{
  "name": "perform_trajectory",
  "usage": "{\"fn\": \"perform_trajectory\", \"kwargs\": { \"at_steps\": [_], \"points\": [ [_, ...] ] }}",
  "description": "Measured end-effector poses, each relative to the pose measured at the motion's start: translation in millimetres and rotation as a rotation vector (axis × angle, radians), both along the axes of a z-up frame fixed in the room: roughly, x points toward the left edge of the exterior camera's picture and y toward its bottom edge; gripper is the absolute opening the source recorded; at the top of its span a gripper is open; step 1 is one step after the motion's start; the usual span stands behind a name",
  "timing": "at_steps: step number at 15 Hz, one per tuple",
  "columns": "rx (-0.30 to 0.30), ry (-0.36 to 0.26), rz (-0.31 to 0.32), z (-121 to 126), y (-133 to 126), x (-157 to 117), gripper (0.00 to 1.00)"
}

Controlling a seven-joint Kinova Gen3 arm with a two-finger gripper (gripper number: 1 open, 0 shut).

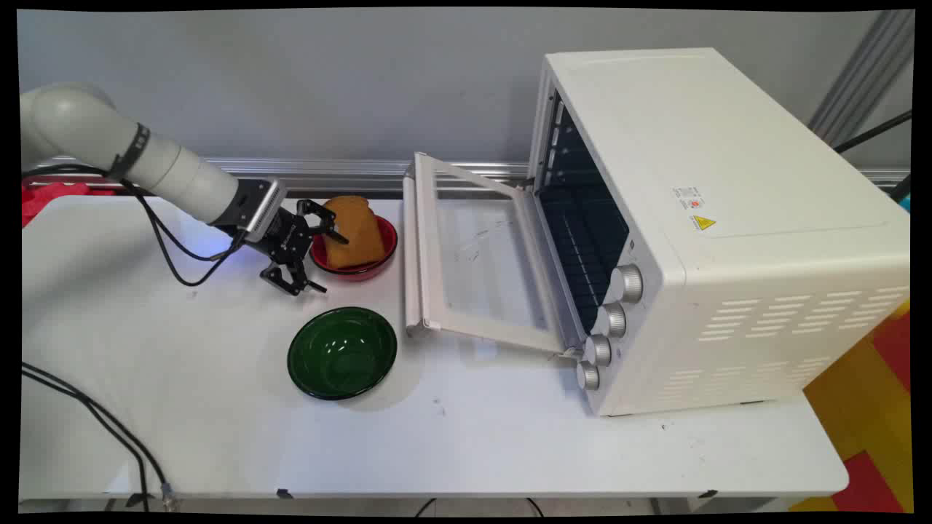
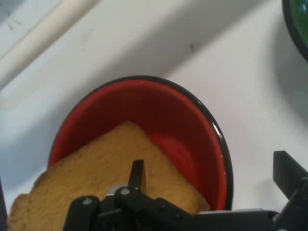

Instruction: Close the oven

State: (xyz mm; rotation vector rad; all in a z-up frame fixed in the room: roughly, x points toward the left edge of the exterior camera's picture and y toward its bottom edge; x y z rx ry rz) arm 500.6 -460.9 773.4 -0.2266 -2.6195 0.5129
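Hand view shows a slice of toast [image 2: 96, 173] lying in a red bowl [image 2: 192, 120] with a dark rim, its corner pointing toward the bowl's far wall. The gripper [image 2: 211, 185] is spread wide: one finger [image 2: 137, 174] lies against the toast's face, the other finger [image 2: 288, 174] stands outside the bowl's rim, over the white table [image 2: 159, 43].

In the main view the gripper [image 1: 318, 255] reaches the red bowl [image 1: 382, 251] from its left side, one finger over the toast [image 1: 353, 233], the other down by the table just left of the bowl. The toast leans up out of the bowl. A green bowl [image 1: 342, 353] sits on the table [image 1: 473, 437] near the red bowl, toward the camera. Right of the red bowl stands a white toaster oven [image 1: 728, 218] with its glass door [image 1: 473, 262] folded down toward the bowl.
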Motion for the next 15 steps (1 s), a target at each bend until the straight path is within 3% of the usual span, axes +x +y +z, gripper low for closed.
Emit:
{"fn": "perform_trajectory", "kwargs": {
  "at_steps": [4, 10, 15],
  "points": [
    [0.053, 0.035, 0.075, 23.4, -1.8, -6.0, 1.0],
    [0.214, 0.115, 0.278, 67.1, -11.1, -24.3, 1.0],
    [0.319, 0.159, 0.373, 88.8, -17.2, -38.2, 1.0]
  ]
}}
